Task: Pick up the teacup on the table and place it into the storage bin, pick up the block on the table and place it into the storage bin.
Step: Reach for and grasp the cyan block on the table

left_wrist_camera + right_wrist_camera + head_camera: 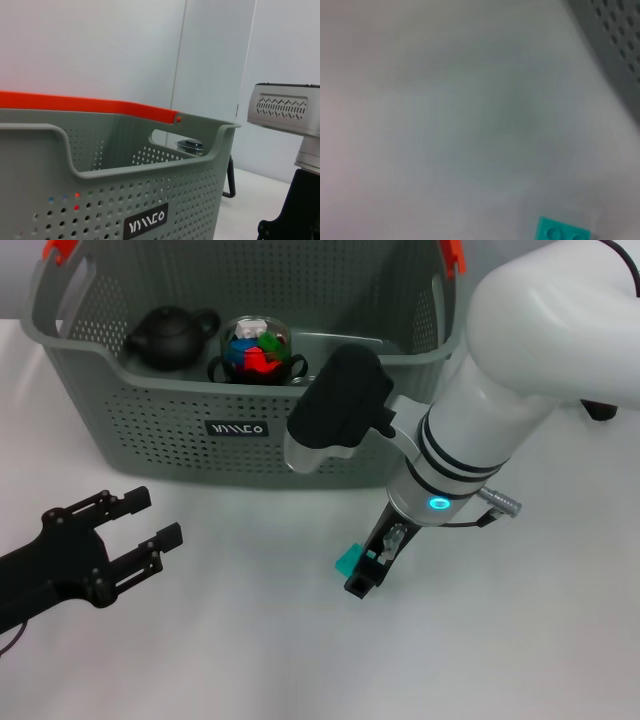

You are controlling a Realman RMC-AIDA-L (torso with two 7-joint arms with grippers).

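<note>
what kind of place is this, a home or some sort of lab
Probably a robot test lab, not a home: a bare white table under plain white walls, holding a grey perforated storage bin, a teal block and a black-handled object, with two robot arms working over it.

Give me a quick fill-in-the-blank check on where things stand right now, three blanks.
1. The teal block lies on the ____, not in the bin.
2. The right tool is down beside the ____.
3. The left tool hangs in front of the bin with its fingers ____, holding nothing.

Missing words: table; block; open
</note>
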